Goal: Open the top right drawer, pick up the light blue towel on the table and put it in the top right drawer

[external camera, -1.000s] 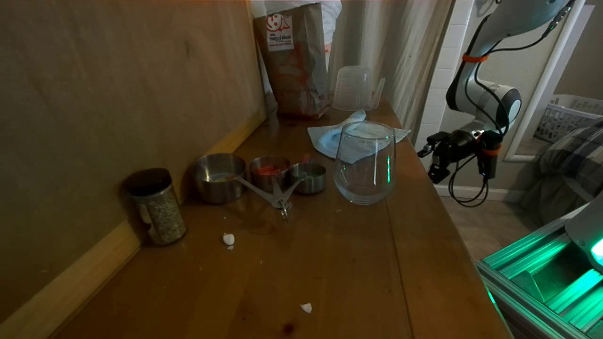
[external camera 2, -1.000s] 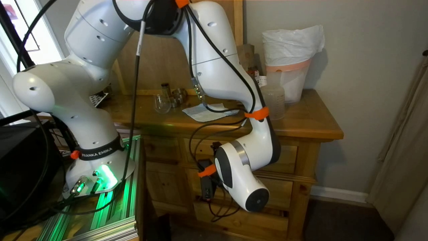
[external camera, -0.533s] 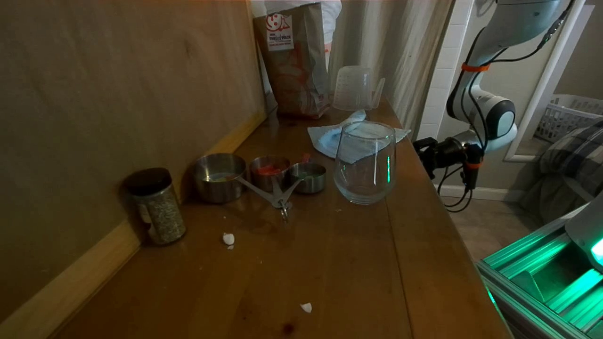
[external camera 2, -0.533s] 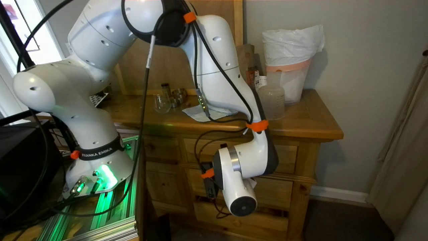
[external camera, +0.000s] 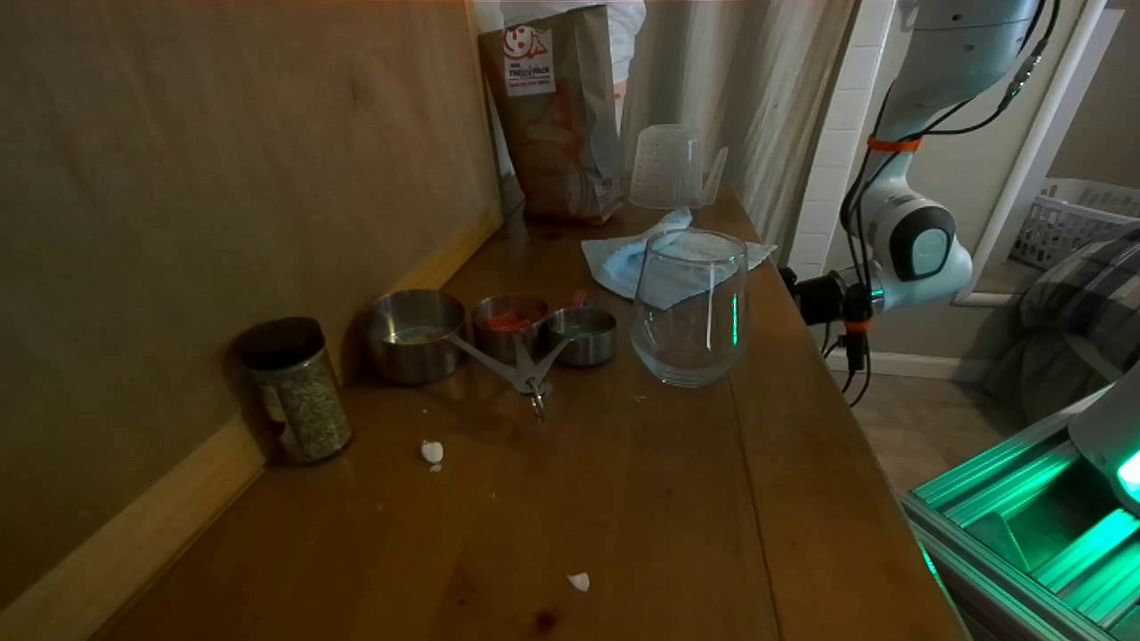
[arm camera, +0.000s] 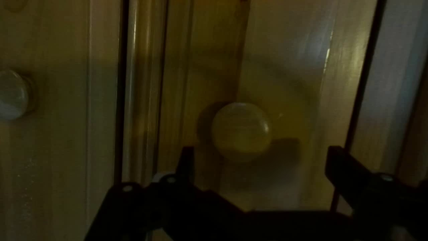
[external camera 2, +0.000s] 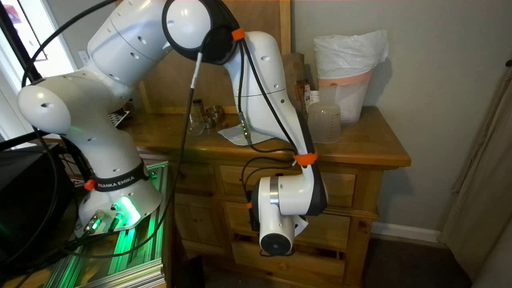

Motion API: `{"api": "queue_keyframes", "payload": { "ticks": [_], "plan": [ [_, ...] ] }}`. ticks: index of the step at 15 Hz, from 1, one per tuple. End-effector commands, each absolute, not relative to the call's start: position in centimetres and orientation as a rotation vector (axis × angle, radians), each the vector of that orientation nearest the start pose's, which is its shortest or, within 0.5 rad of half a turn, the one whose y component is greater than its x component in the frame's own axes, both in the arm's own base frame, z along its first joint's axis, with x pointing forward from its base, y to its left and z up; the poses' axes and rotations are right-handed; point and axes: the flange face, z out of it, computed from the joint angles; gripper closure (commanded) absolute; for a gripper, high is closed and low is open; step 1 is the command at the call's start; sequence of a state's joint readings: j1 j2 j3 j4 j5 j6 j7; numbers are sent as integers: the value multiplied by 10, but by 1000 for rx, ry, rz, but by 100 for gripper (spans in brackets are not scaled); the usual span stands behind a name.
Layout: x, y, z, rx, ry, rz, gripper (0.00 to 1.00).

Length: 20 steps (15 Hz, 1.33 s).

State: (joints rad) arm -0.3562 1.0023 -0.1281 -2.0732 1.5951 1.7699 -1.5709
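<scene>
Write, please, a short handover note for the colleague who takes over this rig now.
Gripper: open, facing a drawer knob in the wrist view, not closed on it.
Light blue towel: on the table, partly behind a glass in an exterior view.
Top right drawer: appears shut; knob probably belongs to it.
Done: no task step is complete.
Left: open the drawer, pick up the towel, put it inside.

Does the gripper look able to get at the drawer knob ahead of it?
Probably yes: in the wrist view the gripper stands open, and nothing visible blocks the drawer knob ahead.
</scene>
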Motion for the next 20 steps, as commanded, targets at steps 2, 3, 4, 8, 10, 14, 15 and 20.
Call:
{"api": "queue_keyframes", "payload": {
  "ticks": [2, 3, 4, 8, 10, 14, 15, 20],
  "plan": [
    [416, -128, -75, -1876, 429, -351, 0],
    [416, -128, -77, -1883, 438, -353, 1],
    [416, -128, -78, -1882, 442, -350, 3],
    [415, -127, -83, -1880, 459, -340, 36],
    [416, -125, -85, -1867, 469, -326, 14],
    [416, -121, -87, -1840, 495, -286, 4],
    [417, -120, -88, -1833, 506, -276, 7],
    [418, -119, -91, -1798, 532, -253, 41]
  ]
}}
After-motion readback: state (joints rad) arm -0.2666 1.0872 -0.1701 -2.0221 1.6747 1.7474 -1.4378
